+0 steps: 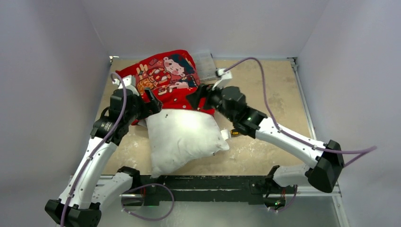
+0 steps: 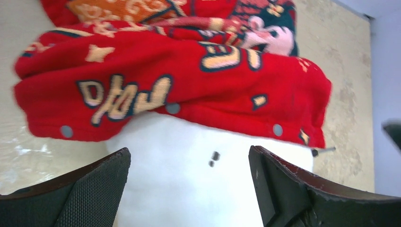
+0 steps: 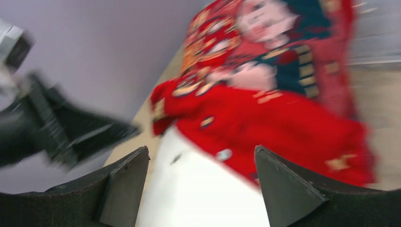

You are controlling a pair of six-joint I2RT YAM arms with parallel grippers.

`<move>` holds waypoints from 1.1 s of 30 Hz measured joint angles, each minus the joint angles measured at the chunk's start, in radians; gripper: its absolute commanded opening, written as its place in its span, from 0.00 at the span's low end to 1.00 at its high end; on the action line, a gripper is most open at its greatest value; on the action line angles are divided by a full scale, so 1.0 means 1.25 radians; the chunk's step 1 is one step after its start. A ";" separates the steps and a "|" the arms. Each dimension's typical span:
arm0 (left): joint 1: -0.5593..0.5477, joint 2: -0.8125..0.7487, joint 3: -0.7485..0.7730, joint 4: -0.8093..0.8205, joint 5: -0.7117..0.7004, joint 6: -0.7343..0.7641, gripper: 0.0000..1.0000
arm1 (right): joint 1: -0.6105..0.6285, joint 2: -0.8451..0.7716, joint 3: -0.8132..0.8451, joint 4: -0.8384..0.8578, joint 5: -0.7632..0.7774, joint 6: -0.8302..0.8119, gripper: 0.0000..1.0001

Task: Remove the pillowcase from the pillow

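The white pillow lies in the middle of the table, its near half bare. The red printed pillowcase is bunched over its far half, hem with snap buttons across the pillow. My left gripper hovers at the hem's left end, my right gripper at its right end. In the left wrist view the left gripper stands open over the pillow, below the pillowcase. Sharp in the right wrist view, the right gripper is open too, with pillow and pillowcase ahead.
A clear plastic box lies at the table's far edge behind the pillowcase. The tan tabletop is walled on three sides. The right arm's purple cable loops over the table's right half. The left gripper shows blurred in the right wrist view.
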 measured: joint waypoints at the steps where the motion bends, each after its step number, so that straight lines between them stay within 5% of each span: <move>1: -0.016 0.002 0.000 0.004 0.001 -0.002 0.95 | -0.042 -0.015 -0.013 0.003 0.001 0.001 0.90; 12: -0.437 0.217 0.018 0.057 -0.190 -0.062 0.99 | -0.283 -0.014 -0.115 0.065 -0.074 -0.005 0.94; 21: -0.595 0.388 0.082 0.061 -0.410 -0.122 0.99 | -0.337 0.066 -0.187 0.157 -0.182 -0.005 0.97; 28: -0.610 0.407 -0.010 0.106 -0.506 -0.211 0.96 | -0.333 0.147 -0.237 0.241 -0.285 -0.018 0.90; 31: -0.614 0.402 -0.067 0.142 -0.526 -0.244 0.81 | -0.321 0.162 -0.258 0.272 -0.316 -0.018 0.85; 33: -0.614 0.388 -0.099 0.172 -0.531 -0.257 0.46 | -0.313 0.169 -0.264 0.293 -0.333 -0.018 0.81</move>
